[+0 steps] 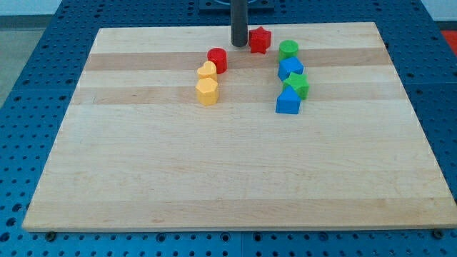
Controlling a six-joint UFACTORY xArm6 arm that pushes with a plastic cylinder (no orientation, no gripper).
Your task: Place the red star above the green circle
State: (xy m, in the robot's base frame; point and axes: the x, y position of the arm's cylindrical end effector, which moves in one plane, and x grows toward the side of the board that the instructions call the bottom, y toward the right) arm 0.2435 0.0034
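Observation:
The red star (pixel 260 39) lies near the view's top edge of the wooden board (pixel 235 171). The green circle (pixel 288 49) lies just to its right and slightly lower, with a small gap between them. My tip (pixel 238 44) is right next to the red star, on its left side. The rod rises straight out of the view's top.
A red cylinder (pixel 217 59) lies left of and below the tip. A yellow heart (pixel 207 71) and a yellow hexagon (pixel 207 91) lie below it. Under the green circle lie a blue block (pixel 290 68), a green star (pixel 296 86) and a blue triangle (pixel 288 102).

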